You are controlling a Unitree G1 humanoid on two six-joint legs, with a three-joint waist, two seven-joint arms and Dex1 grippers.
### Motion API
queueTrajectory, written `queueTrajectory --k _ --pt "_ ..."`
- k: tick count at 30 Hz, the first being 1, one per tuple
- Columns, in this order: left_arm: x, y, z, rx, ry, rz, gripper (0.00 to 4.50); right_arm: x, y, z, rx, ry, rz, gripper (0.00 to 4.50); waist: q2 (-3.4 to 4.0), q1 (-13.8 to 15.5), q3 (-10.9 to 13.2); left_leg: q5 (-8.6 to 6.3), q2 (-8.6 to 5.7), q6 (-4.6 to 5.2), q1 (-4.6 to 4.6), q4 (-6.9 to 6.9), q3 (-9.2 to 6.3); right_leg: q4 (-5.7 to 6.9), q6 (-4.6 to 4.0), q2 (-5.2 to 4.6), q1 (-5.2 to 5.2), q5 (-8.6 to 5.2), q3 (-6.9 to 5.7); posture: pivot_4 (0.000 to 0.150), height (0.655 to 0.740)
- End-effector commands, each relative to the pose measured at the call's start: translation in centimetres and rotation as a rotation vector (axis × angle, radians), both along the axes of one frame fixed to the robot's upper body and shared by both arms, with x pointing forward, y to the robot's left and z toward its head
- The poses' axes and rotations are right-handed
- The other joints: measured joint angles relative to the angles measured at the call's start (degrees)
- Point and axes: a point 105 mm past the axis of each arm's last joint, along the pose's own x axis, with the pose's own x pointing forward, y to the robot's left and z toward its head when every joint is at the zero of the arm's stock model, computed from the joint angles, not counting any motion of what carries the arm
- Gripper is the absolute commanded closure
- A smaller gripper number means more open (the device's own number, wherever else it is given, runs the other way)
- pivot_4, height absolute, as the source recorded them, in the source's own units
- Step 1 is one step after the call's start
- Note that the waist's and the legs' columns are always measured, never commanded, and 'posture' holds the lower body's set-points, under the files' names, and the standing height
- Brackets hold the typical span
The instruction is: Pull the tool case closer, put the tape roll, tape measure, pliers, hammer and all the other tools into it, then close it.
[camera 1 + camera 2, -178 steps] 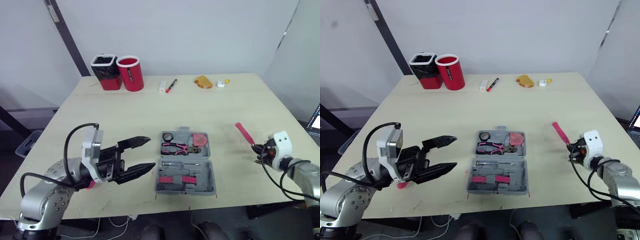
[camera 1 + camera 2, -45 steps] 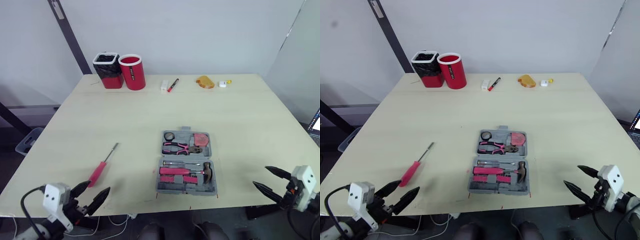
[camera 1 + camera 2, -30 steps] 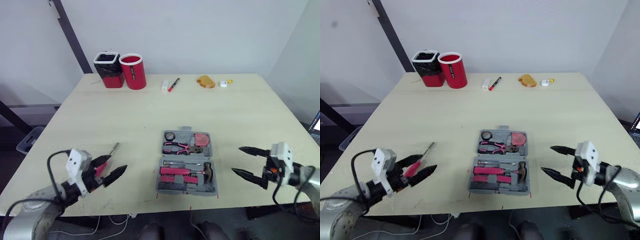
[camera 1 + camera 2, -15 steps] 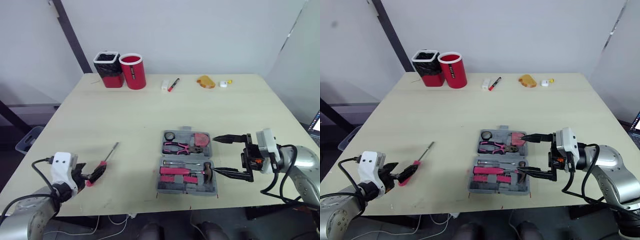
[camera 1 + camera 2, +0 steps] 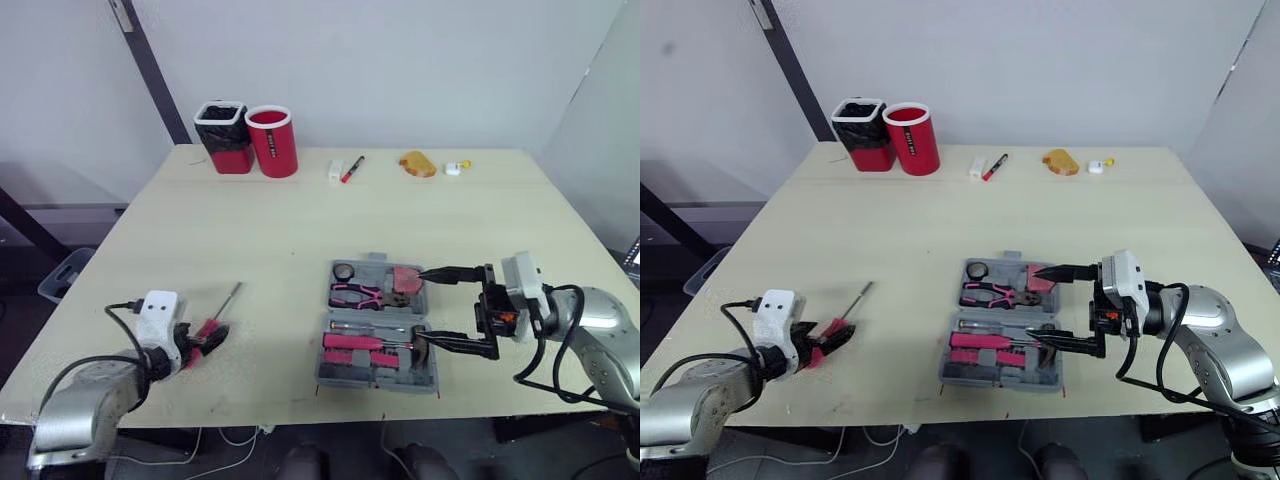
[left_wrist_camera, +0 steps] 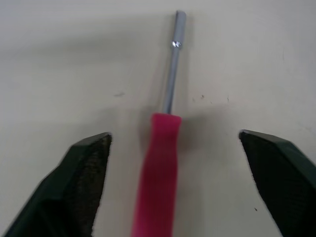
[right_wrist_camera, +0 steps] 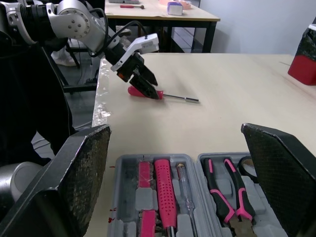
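Now the left gripper is down on the pale wooden table, fingers spread either side of the pink-handled, steel-shafted screwdriver, gaps on both sides, nothing held yet. Best play, I'd say: stay centred on the handle, squeeze evenly, lift level, then carry it right to the open grey plastic tool case. Right gripper hangs wide open and empty over the case's right edge and should make room. Screwdriver's butt end is cut off in the wrist view; whether the right gripper's lower finger touches the pink-gripped hammer, can't tell
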Motion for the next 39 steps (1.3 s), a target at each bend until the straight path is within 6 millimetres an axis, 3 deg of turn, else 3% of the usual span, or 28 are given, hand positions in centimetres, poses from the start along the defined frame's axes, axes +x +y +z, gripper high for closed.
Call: queueTrajectory --k 1,5,7,14,21,26,32,39 --pt "0.6 0.3 0.0 0.024 0.001 0.01 1.63 -0.3 0.2 0.8 0.009 -0.037 0.007 0.0 0.0 0.0 0.0 0.0 0.0 0.0 0.0 0.0 0.0 0.01 0.0 0.0 0.01 0.0 0.0 0.15 0.74" --pt "0.7 0.7 -0.3 0.033 0.015 0.012 3.44 -0.3 0.2 0.7 0.008 -0.031 0.001 0.0 0.0 0.0 0.0 0.0 -0.02 0.0 0.0 0.0 0.02 0.01 0.0 0.0 0.0 0.0 0.01 0.15 0.74" --pt "0.7 0.8 -0.4 0.035 0.017 0.014 3.93 -0.4 0.2 0.6 0.008 -0.03 -0.001 0.0 0.0 0.0 0.0 0.0 -0.02 0.0 0.0 0.0 0.02 0.0 0.0 0.0 0.0 0.0 0.01 0.15 0.74" --pt "0.4 1.0 0.0 0.017 -0.032 -0.001 3.92 -0.5 0.0 0.4 0.002 -0.021 -0.007 0.0 0.0 -0.1 0.0 0.0 0.01 0.0 0.01 0.0 0.02 0.01 0.0 -0.01 0.0 0.0 0.02 0.15 0.74" --pt "-0.4 -1.3 4.3 -0.084 -0.191 -0.24 3.92 -0.4 -0.6 0.4 -0.003 -0.021 -0.022 0.0 -0.02 0.2 0.0 0.0 0.05 0.0 -0.02 0.0 0.01 0.0 -0.01 -0.11 -0.02 0.0 -0.01 0.15 0.74" --pt "-1.2 -4.6 7.8 -0.166 -0.192 -0.57 3.92 -0.6 -1.4 0.4 -0.017 -0.025 -0.04 0.0 0.03 0.2 0.0 0.0 0.0 -0.01 -0.02 0.01 0.01 -0.01 -0.01 -0.22 -0.01 0.0 -0.06 0.15 0.74" --pt "-1.2 -10.5 10.4 0.023 -0.141 -1.036 3.92 -1.8 -3.7 -0.2 -0.07 -0.006 -0.117 0.0 0.11 0.4 0.1 0.0 -0.13 0.0 -0.13 0.0 0.05 -0.16 0.0 -0.2 0.03 -0.01 -0.11 0.15 0.74" --pt "-2.9 -14.1 9.3 0.187 0.068 -1.335 3.92 -3.4 -6.8 -0.9 -0.165 0.026 -0.207 0.0 0.08 0.0 0.1 -0.01 -0.09 0.02 -0.12 -0.02 0.36 -0.24 0.03 0.26 0.04 -0.02 0.03 0.15 0.74"
